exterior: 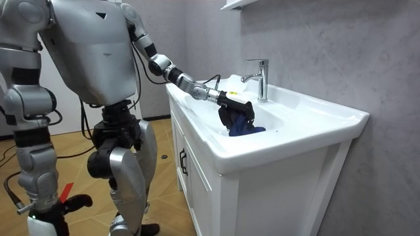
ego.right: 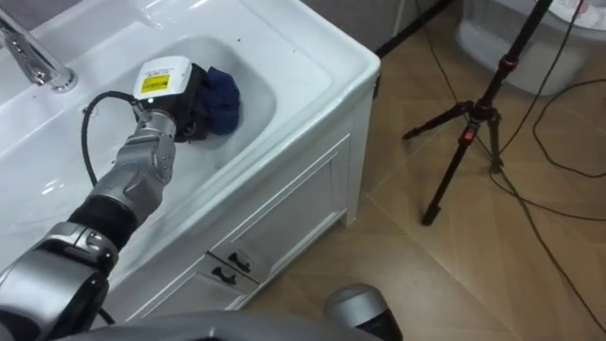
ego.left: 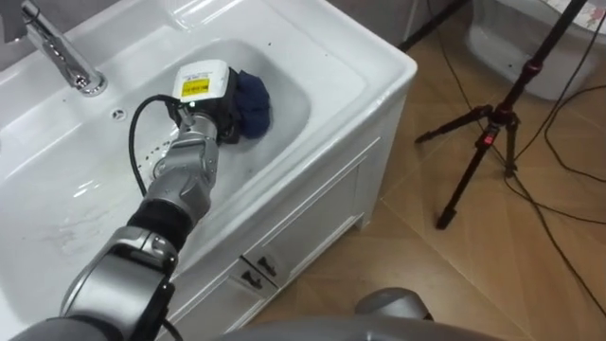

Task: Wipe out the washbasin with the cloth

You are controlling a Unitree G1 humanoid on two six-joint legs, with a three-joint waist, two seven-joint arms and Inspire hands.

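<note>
One dark blue cloth (ego.left: 254, 102) lies bunched in the bowl of the white basin (ego.left: 331, 47), near the chrome tap (ego.left: 62, 55). The left hand (ego.left: 210, 99) rests on it, fingers curled into the fabric. The print on the hand's yellow sticker is too small to read. The right hand (exterior: 72, 202) hangs at the robot's side.

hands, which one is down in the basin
The left hand, holding the blue cloth in the basin; the right hand hangs beside the robot's leg, away from it.
</note>
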